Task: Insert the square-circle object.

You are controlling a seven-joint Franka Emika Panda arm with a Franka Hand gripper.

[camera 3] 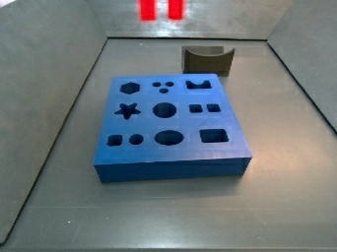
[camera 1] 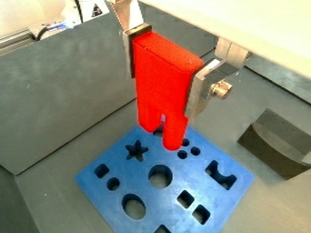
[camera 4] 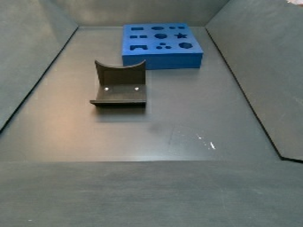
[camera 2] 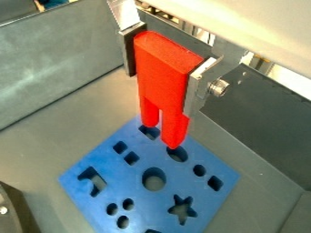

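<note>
My gripper point(camera 1: 165, 71) is shut on the square-circle object point(camera 1: 162, 86), a bright red block held upright by its solid top with its two prongs pointing down. It shows the same way in both wrist views point(camera 2: 163, 82), with a silver finger point(camera 2: 202, 84) on each side. The prong tips hang over the small holes near one edge of the blue holed board point(camera 1: 95, 171) point(camera 2: 125, 185). I cannot tell how high they are. In a side view only the two red prongs point(camera 3: 146, 10) show at the upper edge, beyond the board point(camera 3: 171, 169). The gripper itself is out of both side views.
A dark grey curved block point(camera 3: 207, 59) stands on the grey floor beyond the board, and also shows in another side view point(camera 4: 119, 86) and in a wrist view point(camera 1: 279, 141). Grey walls point(camera 3: 53, 118) slope up around the floor. The board point(camera 4: 162, 58) lies at the far end in that other side view.
</note>
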